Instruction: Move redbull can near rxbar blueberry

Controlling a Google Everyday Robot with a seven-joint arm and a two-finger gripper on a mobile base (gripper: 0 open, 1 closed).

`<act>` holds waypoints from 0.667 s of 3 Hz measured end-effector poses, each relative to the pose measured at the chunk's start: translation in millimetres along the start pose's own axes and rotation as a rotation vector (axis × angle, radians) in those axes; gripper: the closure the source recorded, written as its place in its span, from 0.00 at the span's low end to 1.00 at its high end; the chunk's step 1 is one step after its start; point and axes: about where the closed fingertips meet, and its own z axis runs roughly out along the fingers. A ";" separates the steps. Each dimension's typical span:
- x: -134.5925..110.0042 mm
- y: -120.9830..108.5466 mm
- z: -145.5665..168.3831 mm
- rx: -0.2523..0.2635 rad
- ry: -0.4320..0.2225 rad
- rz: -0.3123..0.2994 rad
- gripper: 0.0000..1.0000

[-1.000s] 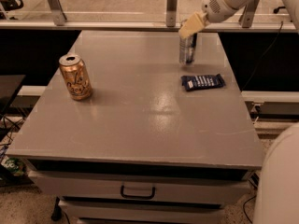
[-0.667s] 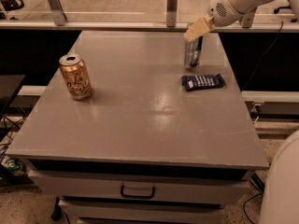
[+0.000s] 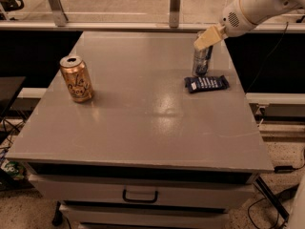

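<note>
Can (image 3: 202, 63) has shifted right with my gripper (image 3: 208, 37), which is now opening round its top. Bar (image 3: 206, 83) lies just below me; a crooked release could topple the can onto it.

Looks like a robotics lab or test bay, not a home. Evidence: plain grey work table (image 3: 143, 132) with a handled drawer (image 3: 140, 195) underneath and a bare top apart from staged test items: gold can (image 3: 76, 78), redbull can (image 3: 201, 62) and rxbar blueberry (image 3: 206, 83). Loose cables (image 3: 279, 197) run across a speckled hard floor (image 3: 28, 213). A rail with metal uprights (image 3: 175, 6) runs behind the table, more open floor beyond it. White robot arm (image 3: 257, 6) reaches in from the upper right; its gripper (image 3: 202, 42) hangs just above the redbull can at the table's far right.
</note>
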 end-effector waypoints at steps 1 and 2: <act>-0.5 1.0 3.2 -0.004 0.002 -0.001 0.22; -0.2 2.3 7.6 -0.010 0.006 -0.002 0.00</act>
